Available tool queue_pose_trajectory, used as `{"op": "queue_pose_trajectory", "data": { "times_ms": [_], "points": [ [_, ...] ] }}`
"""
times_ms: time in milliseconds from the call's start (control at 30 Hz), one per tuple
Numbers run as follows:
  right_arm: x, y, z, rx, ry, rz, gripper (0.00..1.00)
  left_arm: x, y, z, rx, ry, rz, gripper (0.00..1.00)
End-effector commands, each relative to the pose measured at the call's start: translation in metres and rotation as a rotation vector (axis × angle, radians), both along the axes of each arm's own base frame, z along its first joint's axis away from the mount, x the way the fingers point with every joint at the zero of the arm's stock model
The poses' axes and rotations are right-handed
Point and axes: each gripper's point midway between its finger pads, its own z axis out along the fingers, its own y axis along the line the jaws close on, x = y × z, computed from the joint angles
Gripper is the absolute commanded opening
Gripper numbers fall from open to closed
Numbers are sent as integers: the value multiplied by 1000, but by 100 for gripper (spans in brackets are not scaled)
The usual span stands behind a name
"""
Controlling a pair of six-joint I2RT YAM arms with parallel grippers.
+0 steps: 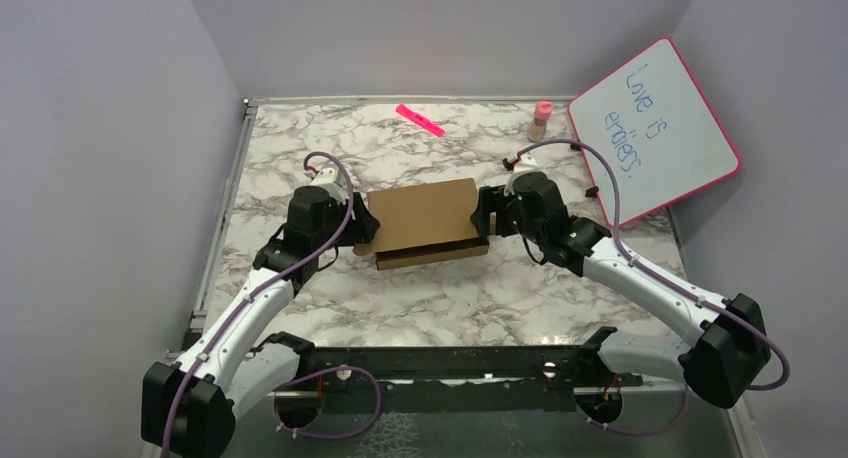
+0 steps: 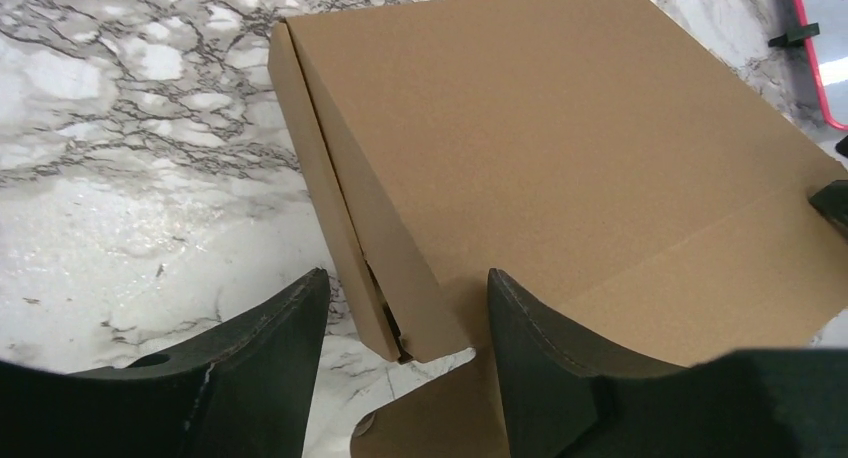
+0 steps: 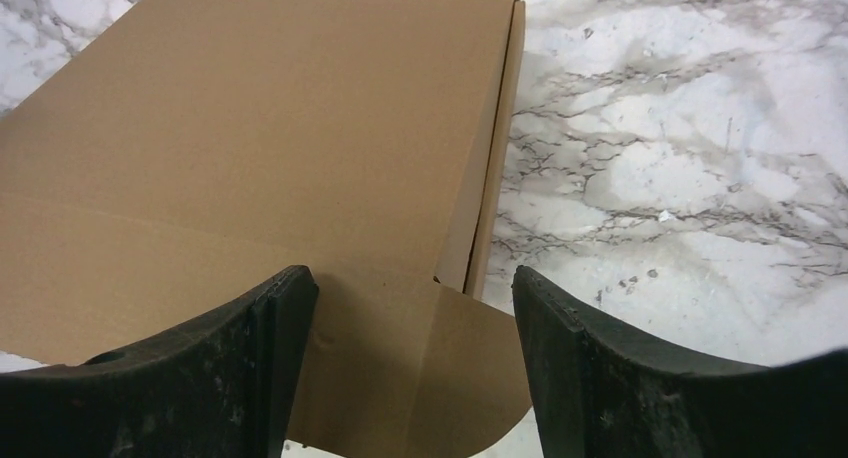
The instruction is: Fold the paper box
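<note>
1. At table centre, on the white-and-grey marble-pattern tabletop [image 1: 450, 298], lies the plain brown cardboard paper box [image 1: 425, 218]. It is a shallow rectangle, long axis 9-to-3 o'clock. The lid [image 2: 560, 148] is lowered but not seated: a dark gap shows along the 6 o'clock edge.
2. L gripper [image 2: 405, 278] is at the box's 9 o'clock end. Its black fingers are apart, straddling the near corner, w/ nothing clamped. Judged purpose: line up on the loose side wall [image 2: 330, 218] to press it in.
3. R gripper [image 3: 410, 278] is at the 3 o'clock end. Its fingers are apart either side of a rounded ear tab [image 3: 470, 368] that pokes out from under the lid; no pinch seen. Judged purpose: tuck the tab.
4. Arms oppose each other across the box, prob. so that one end is braced while the other is pushed.
5. Materials: matte, fibrous kraft board w/ crisp creases and one score line across the lid. The wall is a thin doubled layer, split open at the corner. Fingers are hard, curved and scuffed.
6. Off-task: a pink-framed whiteboard [image 1: 655, 128] leans at approx. 2 o'clock, well apart from the box.
</note>
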Motion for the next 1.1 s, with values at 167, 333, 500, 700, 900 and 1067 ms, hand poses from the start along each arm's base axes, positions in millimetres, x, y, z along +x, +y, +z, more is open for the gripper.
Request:
{"op": "queue_pose_trajectory", "data": {
  "times_ms": [167,333,500,700,900,1067],
  "points": [
    [-5,22,-10,128,52,45,73,-2,-18,-5,-121,10,-33,55],
    [-8,25,-27,132,88,45,66,-4,-21,-20,-144,43,-31,50],
    [-14,23,-47,130,130,38,64,-8,-22,-34,-156,79,-26,46],
    [-19,22,-64,120,175,33,64,-11,-25,-44,-185,103,-21,45],
    [-11,13,-56,79,127,4,64,-5,-5,-43,-126,75,79,45],
    [-5,9,-49,72,96,-16,64,-5,-2,-41,-156,42,116,45]
  ]
}}
